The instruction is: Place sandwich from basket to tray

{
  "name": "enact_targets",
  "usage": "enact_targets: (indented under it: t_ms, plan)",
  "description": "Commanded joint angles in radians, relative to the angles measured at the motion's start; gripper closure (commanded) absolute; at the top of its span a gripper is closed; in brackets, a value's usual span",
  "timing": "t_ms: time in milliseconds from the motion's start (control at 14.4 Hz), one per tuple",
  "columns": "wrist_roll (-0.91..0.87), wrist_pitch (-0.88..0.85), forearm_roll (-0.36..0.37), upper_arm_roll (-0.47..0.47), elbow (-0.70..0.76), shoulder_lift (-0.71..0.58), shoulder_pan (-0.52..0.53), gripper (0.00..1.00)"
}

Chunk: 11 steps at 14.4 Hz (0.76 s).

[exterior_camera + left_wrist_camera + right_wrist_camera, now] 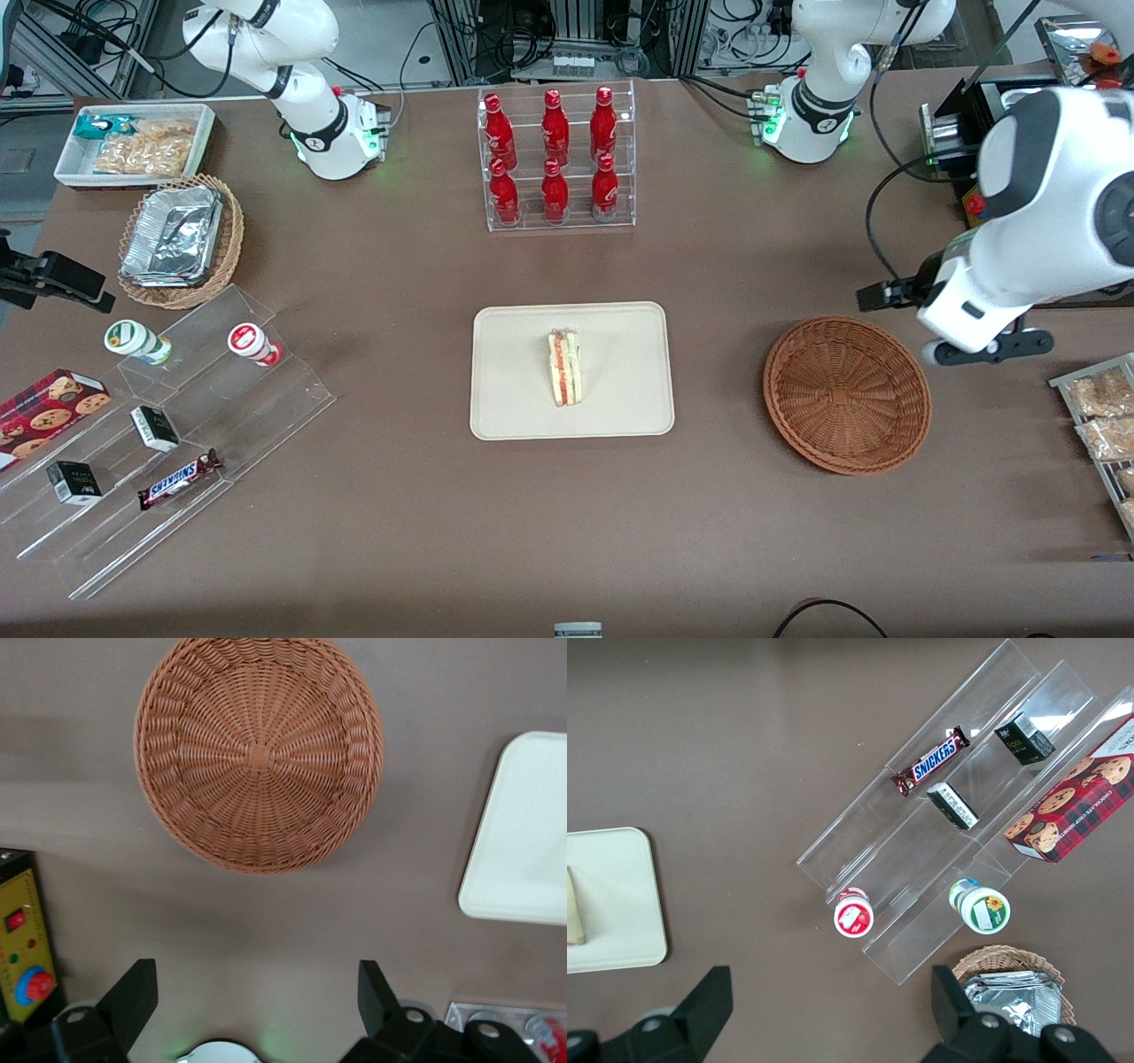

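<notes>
The sandwich (565, 369), a pale bread wedge with red and green filling on its cut edge, lies on the cream tray (514, 408) in the middle of the table. Part of the tray's rim (523, 833) shows in the left wrist view. The reddish-brown wicker basket (846, 394) (259, 751) sits beside the tray toward the working arm's end, with nothing in it. My left gripper (930, 328) (257, 992) hangs above the table just past the basket's rim, farther from the front camera than the basket. It is open, with only bare tabletop between its fingers (133, 992).
An acrylic rack of red bottles (555, 155) stands farther from the front camera than the tray. A tray of bagged snacks (1103, 425) lies at the working arm's end, near a yellow control box (22, 948). Stepped acrylic shelves (177, 443) and a tan basket of foil trays (177, 239) sit toward the parked arm's end.
</notes>
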Motion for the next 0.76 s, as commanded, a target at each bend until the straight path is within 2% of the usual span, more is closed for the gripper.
enact_targets:
  t_ms: [0, 347, 693]
  plan:
    - [0.078, -0.009, -0.003, -0.064, -0.044, -0.076, 0.077, 0.0]
    - [0.127, -0.008, -0.001, -0.075, -0.048, -0.145, 0.1, 0.0]
    - [0.132, 0.087, 0.009, -0.07, -0.18, -0.253, 0.102, 0.0]
